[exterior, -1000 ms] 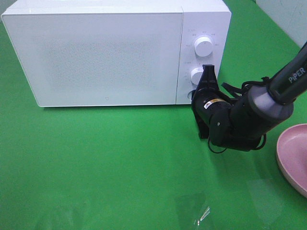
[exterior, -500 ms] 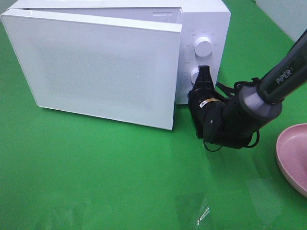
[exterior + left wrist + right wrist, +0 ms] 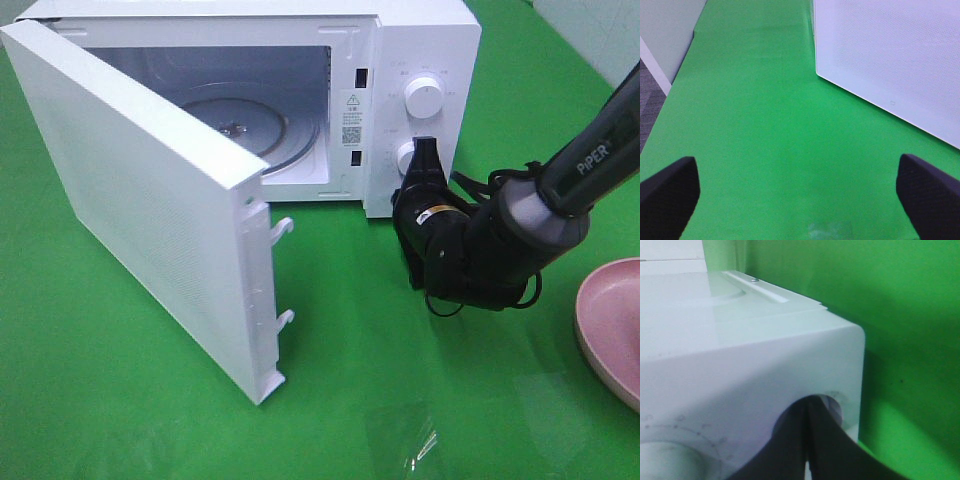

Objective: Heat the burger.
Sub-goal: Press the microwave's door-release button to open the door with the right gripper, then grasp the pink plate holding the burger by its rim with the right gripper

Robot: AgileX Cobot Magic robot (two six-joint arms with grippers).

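At microwave's panel (image 3: 445, 55), right jaws together.

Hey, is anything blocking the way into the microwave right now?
Nothing visible does. The door stands wide open on the left, the glass turntable is bare, and the right gripper sits at the control panel, off to the side of the cavity. The burger shows in no view.

Glossy white plastic microwave (image 3: 420, 60) on matt green cloth (image 3: 130, 360).
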